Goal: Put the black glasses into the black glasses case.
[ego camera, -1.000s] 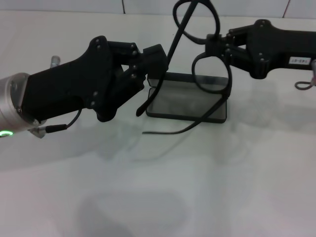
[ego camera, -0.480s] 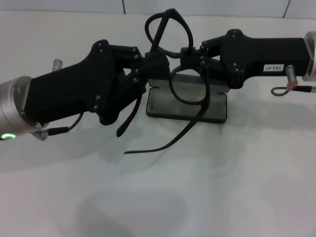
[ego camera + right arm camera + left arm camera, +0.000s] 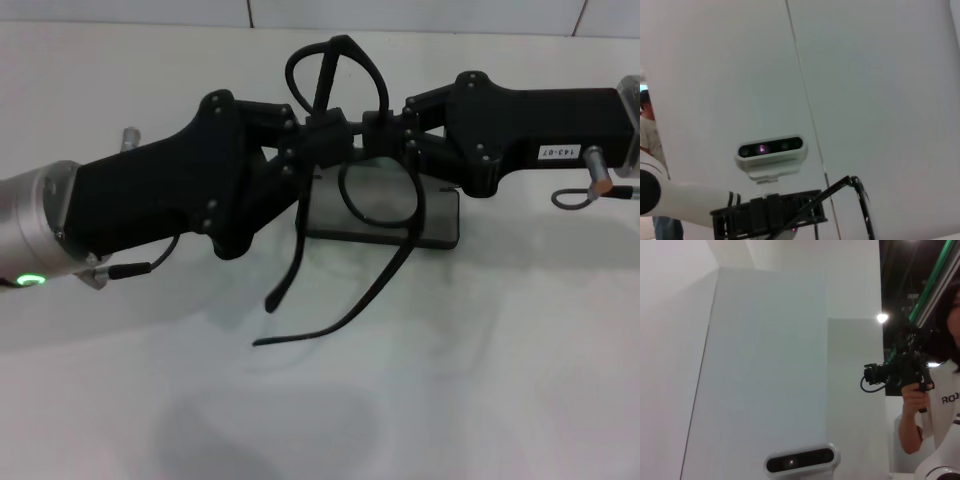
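The black glasses (image 3: 384,196) hang in the air above the table in the head view. One lens ring stands up at the back, and the two temple arms trail down toward the front left. My right gripper (image 3: 385,130) reaches in from the right and is shut on the frame near the bridge. My left gripper (image 3: 322,135) comes in from the left and meets the frame right beside it. The black glasses case (image 3: 446,232) lies open on the table below and behind the glasses, grey lining up. A thin piece of the glasses (image 3: 863,202) shows in the right wrist view.
The white table (image 3: 450,380) runs wide in front of the case. A looped cable (image 3: 572,198) hangs from the right arm. A person (image 3: 927,405) holding a camera stands in the background of the left wrist view.
My right gripper has carried the glasses left, toward my left gripper. The left arm has shifted slightly right. The temple arms now hang lower, over the table in front of the case.
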Action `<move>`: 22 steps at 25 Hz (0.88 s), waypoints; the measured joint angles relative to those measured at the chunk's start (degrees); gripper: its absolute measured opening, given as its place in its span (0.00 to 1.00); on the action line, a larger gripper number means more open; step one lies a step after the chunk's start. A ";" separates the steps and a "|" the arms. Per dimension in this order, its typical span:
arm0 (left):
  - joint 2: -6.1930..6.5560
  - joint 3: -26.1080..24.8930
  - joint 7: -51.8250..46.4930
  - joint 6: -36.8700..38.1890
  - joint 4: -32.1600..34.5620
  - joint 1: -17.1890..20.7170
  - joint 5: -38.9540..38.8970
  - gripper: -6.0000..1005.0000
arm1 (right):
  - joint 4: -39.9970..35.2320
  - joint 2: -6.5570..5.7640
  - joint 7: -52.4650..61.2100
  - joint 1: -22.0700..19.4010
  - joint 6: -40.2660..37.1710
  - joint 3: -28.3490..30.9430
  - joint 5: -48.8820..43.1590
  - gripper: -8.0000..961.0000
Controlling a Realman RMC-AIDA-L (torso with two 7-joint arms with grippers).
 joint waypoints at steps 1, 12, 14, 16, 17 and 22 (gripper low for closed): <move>0.00 0.06 0.00 -0.01 -0.04 -0.14 0.14 0.05 | 0.00 0.05 -0.02 0.00 -0.09 0.00 0.01 0.08; -0.10 1.59 1.55 -0.20 -3.07 -1.47 0.38 0.05 | 2.21 0.16 -1.96 0.78 -1.29 -2.63 3.84 0.08; -0.07 1.59 2.09 -0.24 -3.74 -1.70 0.38 0.05 | 2.22 0.21 -1.98 0.93 -1.40 -3.58 4.42 0.08; -0.10 1.59 2.34 -0.30 -3.98 -1.72 0.38 0.05 | 2.24 0.20 -2.02 0.99 -1.47 -4.31 4.99 0.08; -0.10 1.59 2.52 -0.35 -4.16 -1.72 0.37 0.05 | 2.24 0.20 -2.06 1.01 -1.52 -4.55 5.20 0.08; -0.14 1.57 3.23 -0.50 -5.02 -1.68 0.37 0.05 | 2.26 0.15 -2.16 0.75 -1.76 -5.13 5.84 0.08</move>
